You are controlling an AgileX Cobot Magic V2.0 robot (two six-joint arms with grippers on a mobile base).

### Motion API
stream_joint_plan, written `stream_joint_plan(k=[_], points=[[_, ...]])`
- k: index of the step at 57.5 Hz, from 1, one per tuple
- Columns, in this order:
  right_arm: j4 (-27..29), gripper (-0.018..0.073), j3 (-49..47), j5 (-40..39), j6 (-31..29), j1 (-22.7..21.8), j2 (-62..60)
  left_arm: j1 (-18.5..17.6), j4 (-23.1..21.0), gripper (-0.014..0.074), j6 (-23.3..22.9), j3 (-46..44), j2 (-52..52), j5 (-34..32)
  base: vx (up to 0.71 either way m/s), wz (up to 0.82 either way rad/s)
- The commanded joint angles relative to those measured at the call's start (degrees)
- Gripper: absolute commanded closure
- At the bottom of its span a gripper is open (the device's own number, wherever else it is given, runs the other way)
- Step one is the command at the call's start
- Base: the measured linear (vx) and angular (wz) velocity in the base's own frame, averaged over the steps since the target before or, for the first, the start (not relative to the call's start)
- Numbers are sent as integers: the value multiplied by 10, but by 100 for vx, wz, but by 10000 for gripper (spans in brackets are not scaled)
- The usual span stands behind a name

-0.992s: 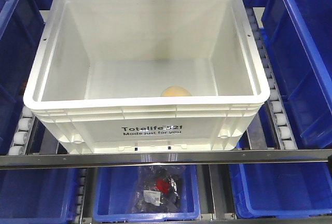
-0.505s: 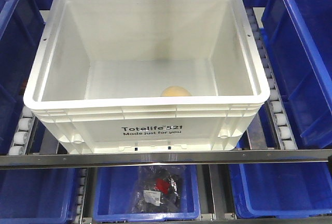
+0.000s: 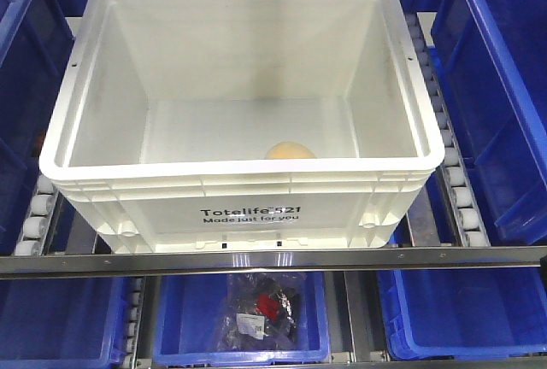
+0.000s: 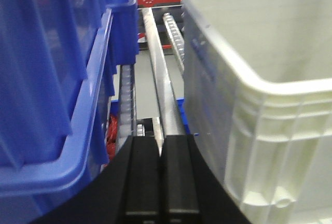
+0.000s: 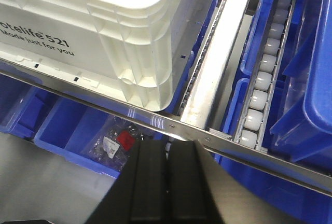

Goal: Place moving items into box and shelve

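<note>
The white box [image 3: 248,202], printed "Totelife 521", sits on the roller shelf between blue bins. One yellow-orange moving item [image 3: 290,150] lies on its floor near the front wall, half hidden by the rim. No arm shows in the front view. My left gripper [image 4: 161,146] is shut with nothing in it, outside the box's left wall [image 4: 218,110], pointing along the metal rail. Below the box's front right corner [image 5: 140,73], my right gripper [image 5: 167,149] is shut and empty, close to the shelf's front rail.
Blue bins [image 3: 504,87] flank the box on both sides. On the lower shelf a blue bin [image 3: 244,318] holds a clear bag with a red part. Roller tracks [image 5: 262,84] run beside the box. A steel front rail [image 3: 273,260] crosses under it.
</note>
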Motion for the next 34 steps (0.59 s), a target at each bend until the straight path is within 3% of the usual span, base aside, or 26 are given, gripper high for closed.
stream_joint_plan(k=[1, 10, 34], points=[[-13, 575, -16, -35, -3, 1, 5, 7, 35, 616, -56, 29, -8, -104, 0, 0], [-15, 575, -16, -34, -3, 1, 5, 15, 39, 616, -78, 103, -10, -204, 0, 0], [-14, 575, -16, -34, -4, 1, 5, 15, 39, 616, -83, 102, -10, -201, 0, 0]])
